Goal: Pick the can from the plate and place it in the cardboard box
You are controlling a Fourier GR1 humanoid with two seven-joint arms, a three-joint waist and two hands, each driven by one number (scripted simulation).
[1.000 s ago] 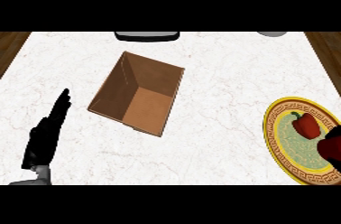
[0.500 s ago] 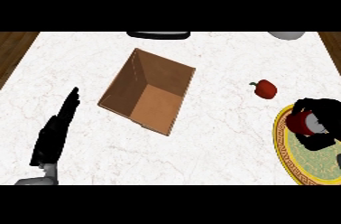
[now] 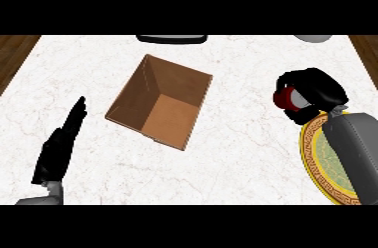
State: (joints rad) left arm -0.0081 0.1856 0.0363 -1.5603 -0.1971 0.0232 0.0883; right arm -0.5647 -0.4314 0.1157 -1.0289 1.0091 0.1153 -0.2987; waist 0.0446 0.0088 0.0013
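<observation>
My right hand (image 3: 314, 92) is up off the plate (image 3: 319, 157) now, and a moment ago it was down on it. Its fingers are curled round the can (image 3: 289, 97). I see only a bit of red and grey between them. So the can is off the plate and in my hand, above the bench (image 3: 244, 142). That part of the job looks done. The box (image 3: 161, 103) sits open, well apart to the left. I think the can must go across to it next. My left hand (image 3: 60, 146) rests at the lower left, fingers straight, holding nothing, same as before.
</observation>
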